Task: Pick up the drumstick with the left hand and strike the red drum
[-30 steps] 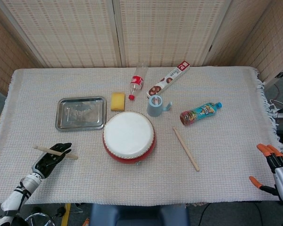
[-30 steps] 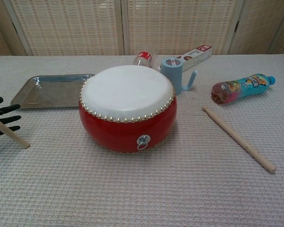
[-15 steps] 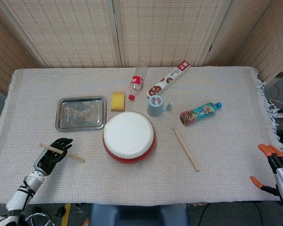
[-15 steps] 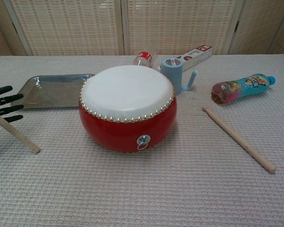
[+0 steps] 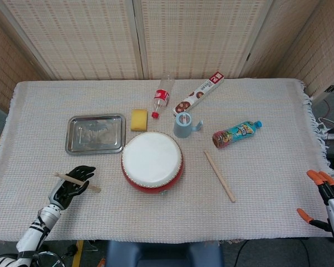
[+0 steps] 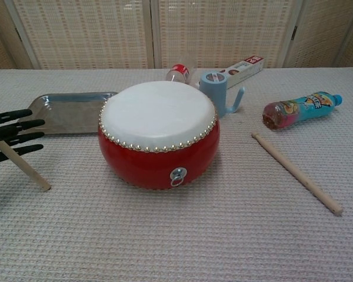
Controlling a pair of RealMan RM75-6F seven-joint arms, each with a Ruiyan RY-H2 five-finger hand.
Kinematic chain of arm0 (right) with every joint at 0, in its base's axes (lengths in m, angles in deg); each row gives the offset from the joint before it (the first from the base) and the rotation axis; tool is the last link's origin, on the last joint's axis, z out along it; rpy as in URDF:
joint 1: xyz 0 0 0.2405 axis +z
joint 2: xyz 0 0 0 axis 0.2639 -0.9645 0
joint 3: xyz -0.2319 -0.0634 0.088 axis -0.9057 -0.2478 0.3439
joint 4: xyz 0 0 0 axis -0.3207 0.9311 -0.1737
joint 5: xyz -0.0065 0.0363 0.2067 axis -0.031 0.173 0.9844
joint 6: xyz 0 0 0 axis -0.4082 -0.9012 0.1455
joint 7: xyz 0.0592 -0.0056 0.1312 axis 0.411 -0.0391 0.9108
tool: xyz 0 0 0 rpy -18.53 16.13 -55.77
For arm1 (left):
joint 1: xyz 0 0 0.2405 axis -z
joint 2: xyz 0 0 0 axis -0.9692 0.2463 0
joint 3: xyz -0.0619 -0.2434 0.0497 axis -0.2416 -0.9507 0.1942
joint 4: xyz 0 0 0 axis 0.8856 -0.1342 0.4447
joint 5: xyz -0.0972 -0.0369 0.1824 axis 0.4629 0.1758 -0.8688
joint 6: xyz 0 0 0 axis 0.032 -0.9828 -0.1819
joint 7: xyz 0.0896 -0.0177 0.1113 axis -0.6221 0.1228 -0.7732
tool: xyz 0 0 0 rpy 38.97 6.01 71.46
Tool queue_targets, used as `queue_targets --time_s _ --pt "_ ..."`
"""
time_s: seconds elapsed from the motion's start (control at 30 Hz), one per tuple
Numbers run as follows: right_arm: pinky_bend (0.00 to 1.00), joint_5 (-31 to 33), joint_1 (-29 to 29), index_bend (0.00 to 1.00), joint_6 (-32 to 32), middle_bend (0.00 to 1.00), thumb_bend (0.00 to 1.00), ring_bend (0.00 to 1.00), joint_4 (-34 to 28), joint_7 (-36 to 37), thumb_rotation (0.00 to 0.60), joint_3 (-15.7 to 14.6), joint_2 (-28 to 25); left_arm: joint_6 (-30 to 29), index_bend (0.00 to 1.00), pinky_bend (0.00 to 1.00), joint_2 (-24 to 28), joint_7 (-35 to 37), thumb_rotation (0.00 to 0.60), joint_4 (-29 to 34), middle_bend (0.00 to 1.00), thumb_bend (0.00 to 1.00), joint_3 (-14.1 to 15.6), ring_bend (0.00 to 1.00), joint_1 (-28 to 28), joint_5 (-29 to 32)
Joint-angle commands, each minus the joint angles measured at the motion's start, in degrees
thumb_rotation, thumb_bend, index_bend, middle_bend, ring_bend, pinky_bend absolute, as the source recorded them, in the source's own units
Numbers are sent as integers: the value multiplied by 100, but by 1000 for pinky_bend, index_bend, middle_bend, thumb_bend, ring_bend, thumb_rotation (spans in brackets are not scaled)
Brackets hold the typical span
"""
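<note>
drumstick (image 5: 78,182) | held in left hand (image 5: 71,185) | left of red drum (image 5: 152,161)

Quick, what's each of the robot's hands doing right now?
Left hand: holding a drumstick, which lies across its fingers.
Right hand: open, fingers apart, holding nothing, at the table's edge.

A staged test booth, this: woven folding screens (image 5: 156,39) across the top of the frame, a cloth-covered table (image 5: 267,211) filling the rest, cables (image 5: 331,133) at right edge.
</note>
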Motion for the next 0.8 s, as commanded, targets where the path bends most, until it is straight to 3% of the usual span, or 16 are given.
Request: queue_targets --time_s 0.03,0.33,0.63,0.8 --pt "192 4 -1 117 1 112 179 38 3 3 600 2 0 41 390 133 -68 -39 600 -2 273 401 8 162 22 9" --pt "192 20 -9 117 -12 112 179 38 -1 9 600 16 -9 152 401 146 -201 112 600 -158 278 134 68 173 87 -109" --pt "192 26 6 117 18 112 179 38 -9 -2 600 24 -2 415 558 221 -292 -13 600 -185 400 112 -71 293 166 287" --pt "192 37 18 117 38 112 179 38 -11 -9 600 32 1 582 645 293 -365 -97 600 -197 513 101 -176 411 209 486"
